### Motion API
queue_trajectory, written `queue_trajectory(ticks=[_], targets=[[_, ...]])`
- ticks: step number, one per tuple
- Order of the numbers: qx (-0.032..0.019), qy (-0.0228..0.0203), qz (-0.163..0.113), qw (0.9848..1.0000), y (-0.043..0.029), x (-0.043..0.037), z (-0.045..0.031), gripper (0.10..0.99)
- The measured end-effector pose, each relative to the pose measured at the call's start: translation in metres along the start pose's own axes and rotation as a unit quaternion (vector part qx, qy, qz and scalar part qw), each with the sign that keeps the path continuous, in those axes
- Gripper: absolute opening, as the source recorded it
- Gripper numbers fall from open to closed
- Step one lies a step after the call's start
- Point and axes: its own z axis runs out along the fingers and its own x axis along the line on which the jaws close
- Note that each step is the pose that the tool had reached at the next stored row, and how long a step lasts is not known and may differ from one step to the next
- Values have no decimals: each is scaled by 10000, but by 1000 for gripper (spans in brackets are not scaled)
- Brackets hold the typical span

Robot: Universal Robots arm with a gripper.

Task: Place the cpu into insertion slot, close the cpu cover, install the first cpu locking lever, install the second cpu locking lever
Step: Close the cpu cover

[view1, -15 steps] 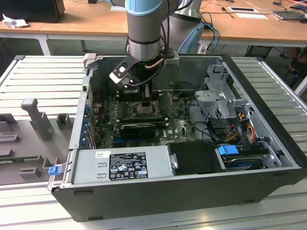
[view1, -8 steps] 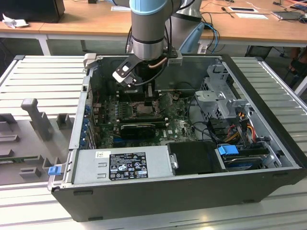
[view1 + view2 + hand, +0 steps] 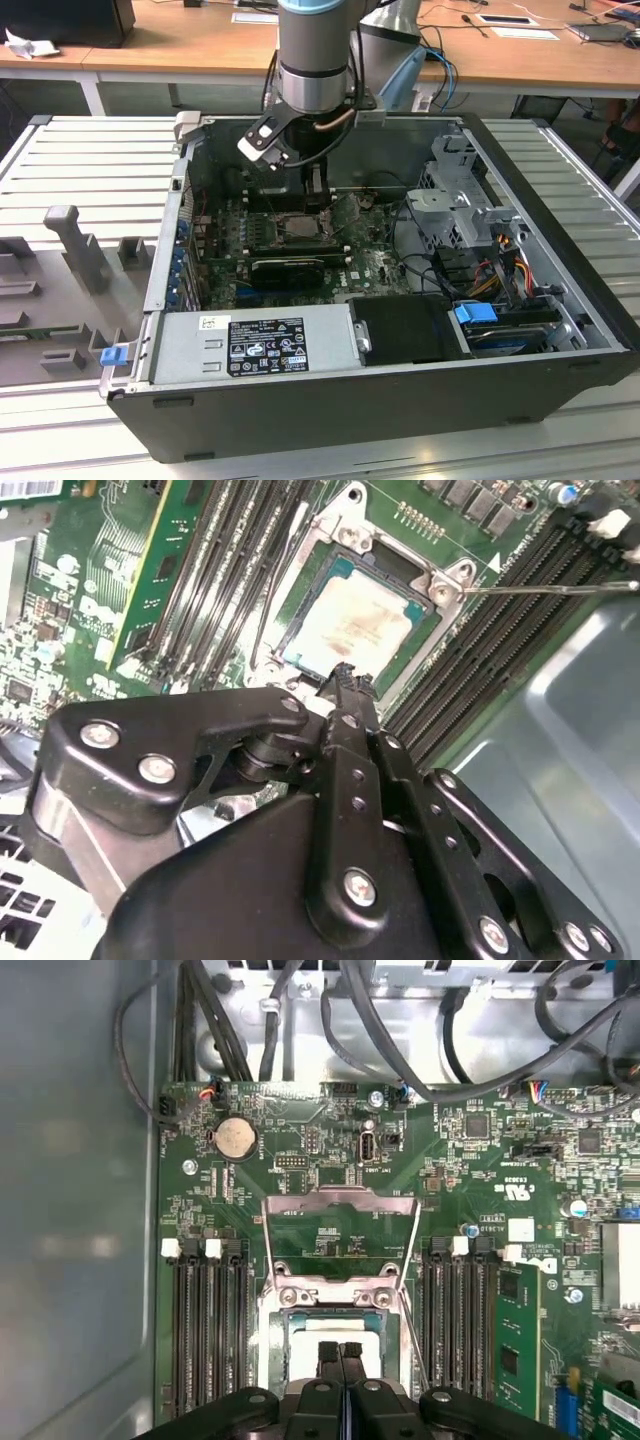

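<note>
The cpu point(image 3: 355, 620), a pale silvery square, lies flat in the insertion slot point(image 3: 415, 565), whose silvery rim frames it on the green board. In the first wrist view the cpu point(image 3: 325, 1332) shows just past the fingertips. The cpu cover point(image 3: 340, 1198) stands swung open beyond the slot, with green board visible through its window. A thin wire lever point(image 3: 550, 587) sticks out beside the slot. My gripper point(image 3: 345, 675) hangs over the cpu's near edge, shut with nothing between its fingers point(image 3: 329, 1352). In the exterior view the gripper point(image 3: 318, 190) hovers above the slot point(image 3: 290, 228) inside the open case.
Black memory slots point(image 3: 205, 1320) flank the socket, and a green memory stick point(image 3: 517, 1330) stands on one side. Cable bundles point(image 3: 400, 1020) hang past the board's far edge. A black ribbed card point(image 3: 290, 268), the power supply point(image 3: 260, 345) and a drive cage point(image 3: 460, 200) crowd the case.
</note>
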Motion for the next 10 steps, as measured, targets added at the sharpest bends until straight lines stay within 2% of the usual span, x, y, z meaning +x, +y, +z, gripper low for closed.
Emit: queue_trajectory(ticks=[6, 10], targets=[[0, -11, -1, 10000, 9, 20, -174, 106], [0, -12, -1, 10000, 21, 22, -236, 106]])
